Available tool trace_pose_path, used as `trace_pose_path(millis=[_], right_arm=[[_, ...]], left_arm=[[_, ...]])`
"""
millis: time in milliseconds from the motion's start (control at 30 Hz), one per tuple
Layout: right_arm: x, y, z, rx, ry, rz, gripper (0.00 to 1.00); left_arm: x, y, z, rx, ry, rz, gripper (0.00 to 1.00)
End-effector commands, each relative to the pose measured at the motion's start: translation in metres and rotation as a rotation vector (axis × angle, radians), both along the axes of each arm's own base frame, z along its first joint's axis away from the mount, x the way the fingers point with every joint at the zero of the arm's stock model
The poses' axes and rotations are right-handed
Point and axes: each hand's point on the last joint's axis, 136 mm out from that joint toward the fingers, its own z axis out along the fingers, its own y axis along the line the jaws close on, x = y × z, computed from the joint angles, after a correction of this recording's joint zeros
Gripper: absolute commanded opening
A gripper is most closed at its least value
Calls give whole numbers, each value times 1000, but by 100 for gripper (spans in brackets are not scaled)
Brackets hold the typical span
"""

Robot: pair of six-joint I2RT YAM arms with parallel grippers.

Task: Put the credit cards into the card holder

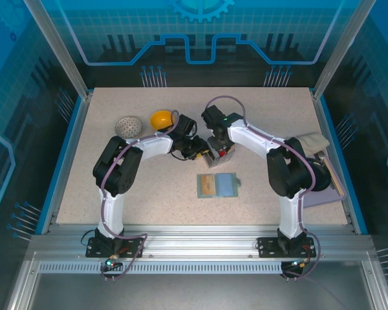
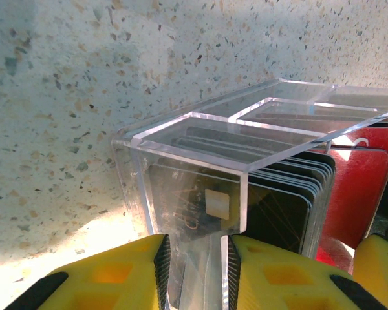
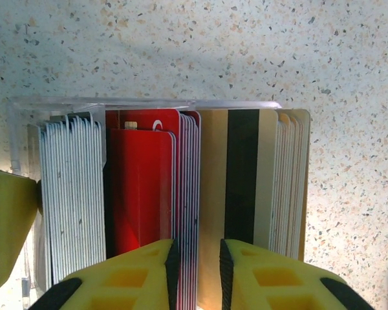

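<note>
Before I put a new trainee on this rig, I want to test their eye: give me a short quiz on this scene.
1. True or false: the card holder lies open on the table.
2. The left gripper straddles: A) a wall of the clear card box, B) a loose card, C) nothing.
3. Fill in: in the box, the ___ credit cards stand between the white and tan stacks.
Key: 1 true; 2 A; 3 red.
</note>
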Motion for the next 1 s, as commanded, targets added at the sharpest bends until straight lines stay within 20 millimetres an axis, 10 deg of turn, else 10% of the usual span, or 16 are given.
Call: trace_pose_path(millis=[0, 967], right_arm=[[-6, -1, -15, -2, 67, -12, 28], [-9, 8, -15, 22, 40, 18, 30]], left_arm=[[-20, 15, -27, 69, 95, 0, 32], [-22, 18, -37, -18, 111, 58, 31]])
